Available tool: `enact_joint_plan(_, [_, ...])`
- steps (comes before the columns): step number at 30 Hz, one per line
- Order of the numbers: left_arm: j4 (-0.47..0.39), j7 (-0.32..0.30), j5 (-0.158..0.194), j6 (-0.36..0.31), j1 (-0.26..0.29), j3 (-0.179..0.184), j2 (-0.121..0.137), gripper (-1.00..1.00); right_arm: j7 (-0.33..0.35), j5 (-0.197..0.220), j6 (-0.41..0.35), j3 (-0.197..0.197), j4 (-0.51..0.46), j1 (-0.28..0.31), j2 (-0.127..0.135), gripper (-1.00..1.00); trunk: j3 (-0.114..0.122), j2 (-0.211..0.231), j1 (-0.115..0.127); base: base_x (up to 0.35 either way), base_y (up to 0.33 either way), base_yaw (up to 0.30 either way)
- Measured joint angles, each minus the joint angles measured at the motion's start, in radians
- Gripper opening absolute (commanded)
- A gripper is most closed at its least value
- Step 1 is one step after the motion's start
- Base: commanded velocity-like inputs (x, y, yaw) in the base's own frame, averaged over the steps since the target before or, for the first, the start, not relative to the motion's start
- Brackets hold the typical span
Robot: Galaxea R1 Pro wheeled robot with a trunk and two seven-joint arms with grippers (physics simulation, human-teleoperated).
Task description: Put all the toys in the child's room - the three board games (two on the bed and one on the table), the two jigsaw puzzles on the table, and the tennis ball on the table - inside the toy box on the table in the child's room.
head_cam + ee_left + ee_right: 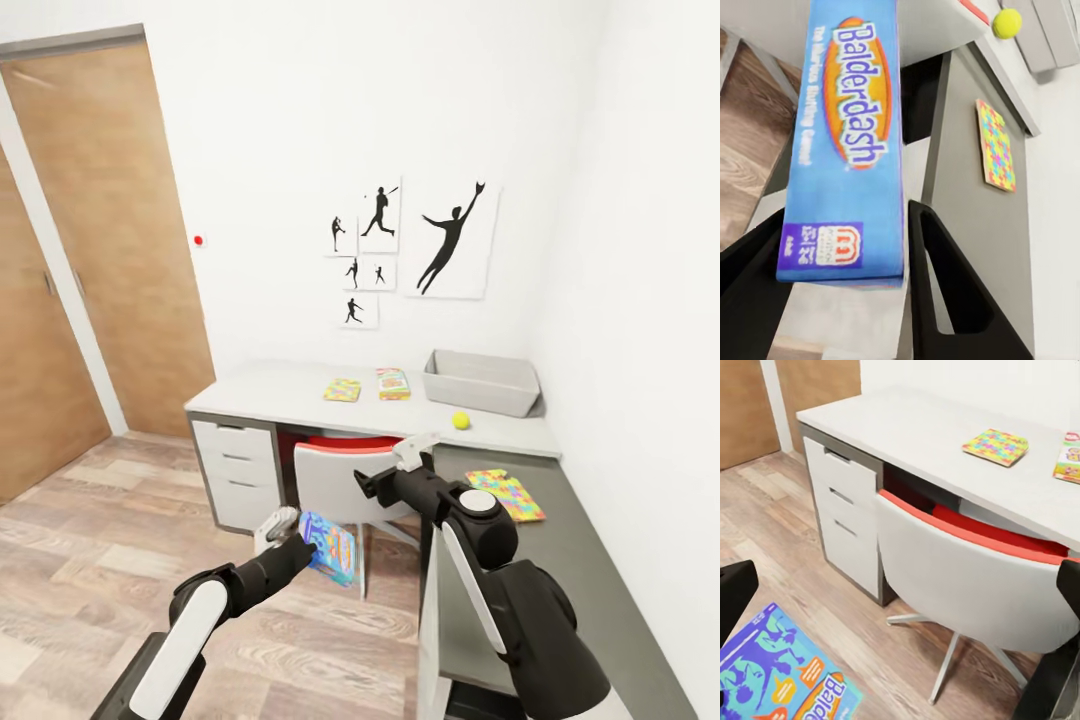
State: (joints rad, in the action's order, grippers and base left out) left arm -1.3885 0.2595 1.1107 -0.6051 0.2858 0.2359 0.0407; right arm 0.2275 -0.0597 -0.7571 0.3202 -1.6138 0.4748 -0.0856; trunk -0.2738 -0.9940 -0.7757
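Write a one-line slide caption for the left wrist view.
Left claw grips the blue Balderdash game box beside the desk, near a jigsaw puzzle and tennis ball.

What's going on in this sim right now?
The robot faces the desk in the child's room. Its left hand is shut on the blue Balderdash board game, held in front of the chair. The right hand hangs open and empty. On the desk: the grey toy box, a tennis ball, another board game and two jigsaw puzzles.
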Motion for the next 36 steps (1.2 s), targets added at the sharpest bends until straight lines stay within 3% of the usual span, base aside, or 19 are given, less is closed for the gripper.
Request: enact_joint_plan(36, [0.004, 0.001, 0.001, 0.0, 0.0, -0.001, 0.0, -1.0, 0.0, 0.0, -0.003, 0.006, 0.0, 0.0, 0.0, 1.0, -0.015, 0.0, 0.0, 0.0, 0.0, 0.292])
